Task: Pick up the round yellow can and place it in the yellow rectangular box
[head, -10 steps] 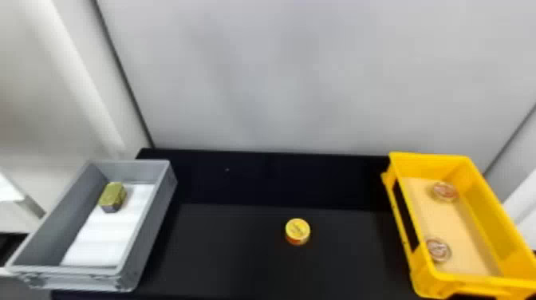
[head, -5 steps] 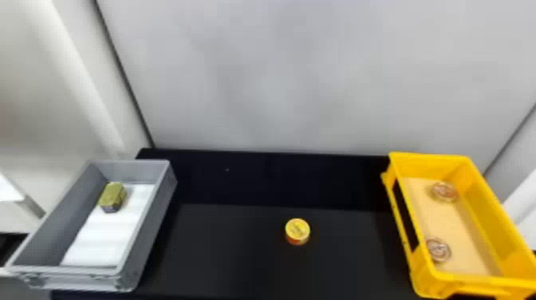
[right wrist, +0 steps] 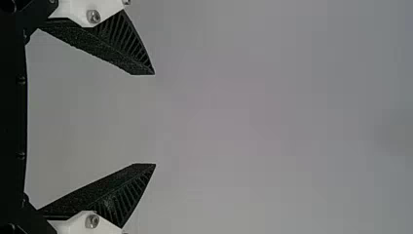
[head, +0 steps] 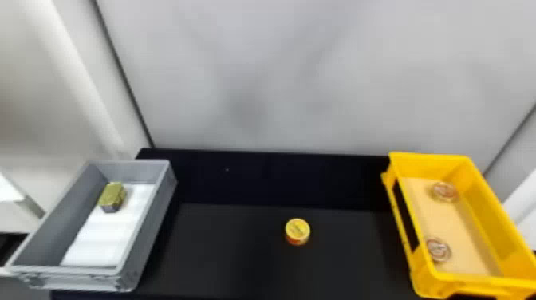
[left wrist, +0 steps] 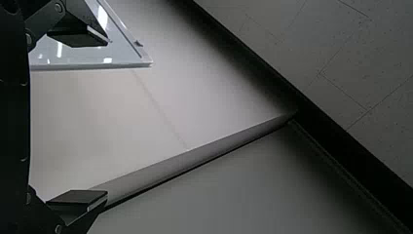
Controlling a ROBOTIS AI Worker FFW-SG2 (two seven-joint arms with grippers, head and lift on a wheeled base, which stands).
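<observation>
Right now, your round yellow can with a reddish lower side [head: 297,231] stands upright on the flat black tabletop [head: 231,247], between the two boxes and nearer the yellow one. That yellow rectangular box of smooth, glossy plastic [head: 428,159], on your right, has a flat beige bottom [head: 454,231] bearing two small round discs with reddish markings, one farther off [head: 444,191], one nearer [head: 438,249]. On your left, the grey rectangular plastic box [head: 153,231] holds a smooth white lining [head: 105,235] and a small gold-topped angular block [head: 113,195].

Your left gripper [left wrist: 104,117], flat dark pads well apart, is spread and empty. Your right gripper [right wrist: 155,119] is also spread and empty, its tapered black fingers [right wrist: 102,46] grainy inside and ribbed along the sides.

Compared with the earlier head views, you'll see the can, both boxes and their contents in the same places.
</observation>
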